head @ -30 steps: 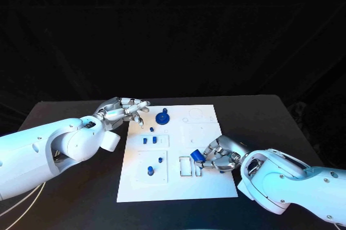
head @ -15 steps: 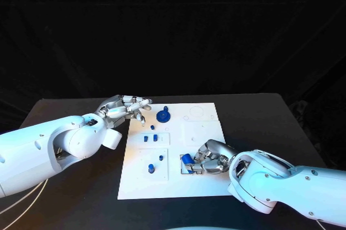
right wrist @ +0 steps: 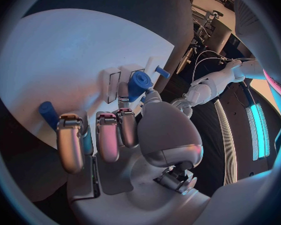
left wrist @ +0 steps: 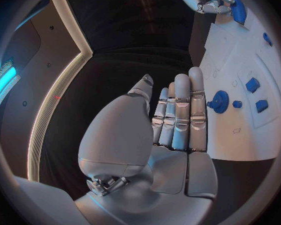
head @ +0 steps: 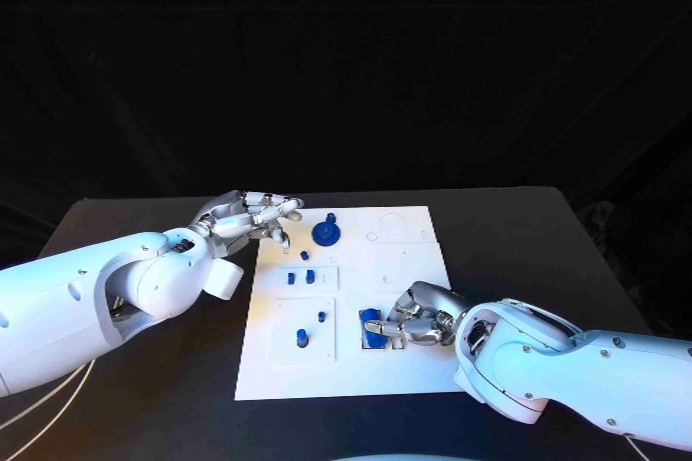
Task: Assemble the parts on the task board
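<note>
we are looking down at the white task board lying in the middle of the black table. our right hand is sitting over the board's lower middle, at about five o'clock from the board's centre, and it is pinching a blue part between thumb and fingers right at the narrow slots there; in the right wrist view the same blue part is showing at the fingertips, touching the board beside the slots, while another blue piece is standing off past the outer finger. our left hand is hovering at the board's far left corner, around eleven o'clock, holding nothing, its fingers lying straight and pressed together side by side in the left wrist view. a blue gear-shaped part is sitting on the board at twelve o'clock, near those fingertips. two small blue pieces are resting in the upper left recess, and two more are sitting in the recess below it.
</note>
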Tool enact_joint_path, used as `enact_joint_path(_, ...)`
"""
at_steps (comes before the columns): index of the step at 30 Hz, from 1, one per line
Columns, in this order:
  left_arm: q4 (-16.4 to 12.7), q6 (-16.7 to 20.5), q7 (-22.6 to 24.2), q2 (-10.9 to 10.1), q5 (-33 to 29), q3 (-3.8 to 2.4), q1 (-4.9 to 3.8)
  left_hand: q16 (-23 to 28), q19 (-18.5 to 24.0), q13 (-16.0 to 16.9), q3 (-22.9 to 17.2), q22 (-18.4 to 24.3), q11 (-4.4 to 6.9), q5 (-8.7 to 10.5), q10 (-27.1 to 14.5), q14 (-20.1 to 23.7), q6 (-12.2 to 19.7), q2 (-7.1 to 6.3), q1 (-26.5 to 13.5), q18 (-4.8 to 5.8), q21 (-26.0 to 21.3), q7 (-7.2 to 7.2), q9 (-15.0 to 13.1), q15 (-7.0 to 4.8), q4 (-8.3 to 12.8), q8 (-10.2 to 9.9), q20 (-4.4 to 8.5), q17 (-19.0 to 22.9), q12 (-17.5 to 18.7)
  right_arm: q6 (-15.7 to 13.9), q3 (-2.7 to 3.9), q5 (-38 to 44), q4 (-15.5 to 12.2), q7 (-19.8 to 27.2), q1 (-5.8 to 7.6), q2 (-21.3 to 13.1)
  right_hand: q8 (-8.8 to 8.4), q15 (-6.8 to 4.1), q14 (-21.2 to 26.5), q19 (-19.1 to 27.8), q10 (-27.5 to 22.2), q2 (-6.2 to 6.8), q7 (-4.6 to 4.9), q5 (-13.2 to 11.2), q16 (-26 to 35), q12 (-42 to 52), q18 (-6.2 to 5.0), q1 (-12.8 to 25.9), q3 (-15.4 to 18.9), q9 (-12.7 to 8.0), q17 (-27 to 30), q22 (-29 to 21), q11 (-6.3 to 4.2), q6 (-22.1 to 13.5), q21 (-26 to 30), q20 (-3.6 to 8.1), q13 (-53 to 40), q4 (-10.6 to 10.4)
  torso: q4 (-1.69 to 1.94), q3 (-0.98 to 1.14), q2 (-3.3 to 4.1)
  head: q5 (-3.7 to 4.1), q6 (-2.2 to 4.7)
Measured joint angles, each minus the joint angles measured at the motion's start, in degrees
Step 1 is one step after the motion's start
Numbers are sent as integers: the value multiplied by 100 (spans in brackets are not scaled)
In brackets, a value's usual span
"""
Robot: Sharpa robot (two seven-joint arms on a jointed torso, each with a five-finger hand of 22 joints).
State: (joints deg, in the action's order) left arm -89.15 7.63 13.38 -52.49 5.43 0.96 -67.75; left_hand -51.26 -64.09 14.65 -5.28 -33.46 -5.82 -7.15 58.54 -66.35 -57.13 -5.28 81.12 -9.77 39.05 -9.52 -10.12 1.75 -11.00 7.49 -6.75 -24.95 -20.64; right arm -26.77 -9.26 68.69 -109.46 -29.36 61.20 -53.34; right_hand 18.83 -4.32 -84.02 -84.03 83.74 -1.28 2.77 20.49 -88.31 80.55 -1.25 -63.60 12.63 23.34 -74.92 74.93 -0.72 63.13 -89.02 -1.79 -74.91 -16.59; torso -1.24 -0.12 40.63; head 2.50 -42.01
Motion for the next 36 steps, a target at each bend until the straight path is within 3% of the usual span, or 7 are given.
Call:
enact_joint_path(5,2,-1,-2,-3,0,0,0,0,0,0,0,0,0,0,0,0,0,0,0,0,0,0,0,0,0,0,0,0,0,57,-2,0,27,-19,-4,17,22,0,0,-8,-16,0,34,-950,0,-45,-1,360,193,65,0,0,-16,-39,21,8,0,-25,-1,0,0,-16,1)
enact_joint_path(9,5,-2,-3,-5,0,1,0,0,0,-1,0,0,0,0,0,0,0,0,0,0,0,0,0,0,0,0,0,0,0,72,-2,18,32,-32,-4,18,43,0,0,-8,-17,62,19,-1275,0,-72,0,472,215,98,1,-1,-16,-61,28,8,0,-17,-4,0,-1,-17,8)
enact_joint_path(13,6,-3,-5,-6,0,1,0,0,0,-1,0,0,0,0,0,0,0,0,0,0,0,0,5,0,0,0,0,0,0,73,-1,53,19,-38,-3,-2,43,0,0,-8,-17,62,23,-1282,0,-81,0,472,215,110,1,-1,-16,-65,28,8,0,-17,-5,1,-2,-16,12)
enact_joint_path(20,7,-8,-11,-10,0,1,0,0,0,-1,0,0,0,0,0,0,0,0,0,0,0,0,5,0,0,0,0,-1,0,59,0,130,-122,-24,-3,-131,131,0,0,-8,-17,-5,40,-815,0,-81,0,215,165,172,1,-1,-16,-84,28,8,0,32,-7,3,-3,-15,9)
enact_joint_path(28,8,-13,-17,-18,0,1,0,0,0,-2,0,-1,0,0,0,0,0,0,0,0,0,0,5,0,0,0,0,-1,0,41,-2,184,-270,39,-5,-273,177,-41,0,-8,15,-19,-6,-719,0,-43,0,6,142,223,1,-2,-48,-103,28,7,-8,56,-8,4,-6,-15,5)
enact_joint_path(31,9,-15,-20,-19,0,1,0,0,0,1,9,1,0,0,0,0,0,0,0,0,0,0,4,0,-9,0,0,2,-2,26,-2,192,-315,75,-6,-340,177,-41,0,-8,15,-50,23,-663,0,-43,0,-39,142,223,2,-2,-48,-169,28,7,-10,56,-7,3,-6,-1,5)
enact_joint_path(36,13,-19,-28,-22,0,1,0,0,0,4,32,5,-21,0,-20,0,0,53,52,0,-24,0,4,0,1,0,0,5,-22,23,-2,193,-370,112,-6,-439,177,-41,0,-8,14,-96,24,-430,0,-43,-1,-370,87,244,2,-2,-47,-169,27,7,-15,116,-5,0,-3,6,2)
